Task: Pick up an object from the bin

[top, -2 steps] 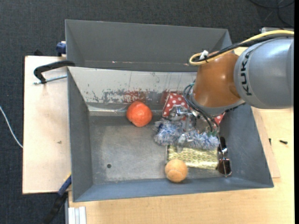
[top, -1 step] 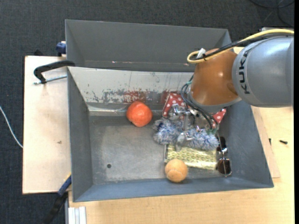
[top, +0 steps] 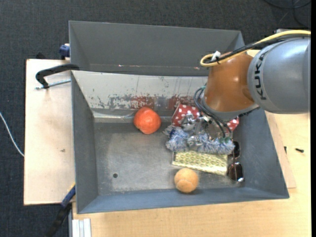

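My gripper [top: 201, 128] hangs low at the back right of the bin, under the arm's orange cover. It is right over a blue-grey fuzzy bundle [top: 183, 139] and seems to touch it. A red cloth with white dots [top: 185, 114] lies just behind, partly hidden by the gripper. In front of the bundle lies a flat shiny gold patterned pouch.
An orange ball [top: 147, 120] rests against the back wall, left of the gripper. Near the front wall sits a tan ball [top: 186, 180]. Dark sunglasses [top: 235, 165] lie along the right wall. The left half of the bin floor is bare metal.
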Controlling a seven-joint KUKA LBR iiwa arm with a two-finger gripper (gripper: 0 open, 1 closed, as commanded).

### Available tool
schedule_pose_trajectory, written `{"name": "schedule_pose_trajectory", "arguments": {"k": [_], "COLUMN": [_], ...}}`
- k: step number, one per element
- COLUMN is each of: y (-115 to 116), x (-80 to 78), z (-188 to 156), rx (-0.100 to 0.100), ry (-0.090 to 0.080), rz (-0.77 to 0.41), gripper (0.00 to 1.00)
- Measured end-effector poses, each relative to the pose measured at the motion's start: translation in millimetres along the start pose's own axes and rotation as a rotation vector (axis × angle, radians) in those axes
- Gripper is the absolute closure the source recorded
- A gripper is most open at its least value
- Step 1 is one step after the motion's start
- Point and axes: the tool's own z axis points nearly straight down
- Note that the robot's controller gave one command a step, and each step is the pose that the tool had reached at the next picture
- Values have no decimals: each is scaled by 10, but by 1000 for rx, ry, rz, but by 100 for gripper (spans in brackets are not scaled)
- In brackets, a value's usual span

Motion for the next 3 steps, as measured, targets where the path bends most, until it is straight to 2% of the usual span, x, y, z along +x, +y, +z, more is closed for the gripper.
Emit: {"name": "schedule_pose_trajectory", "arguments": {"k": [3], "y": [7], "x": [2], "z": [-176], "rx": [0], "ry": [-4], "rz": [1], "gripper": [100]}}
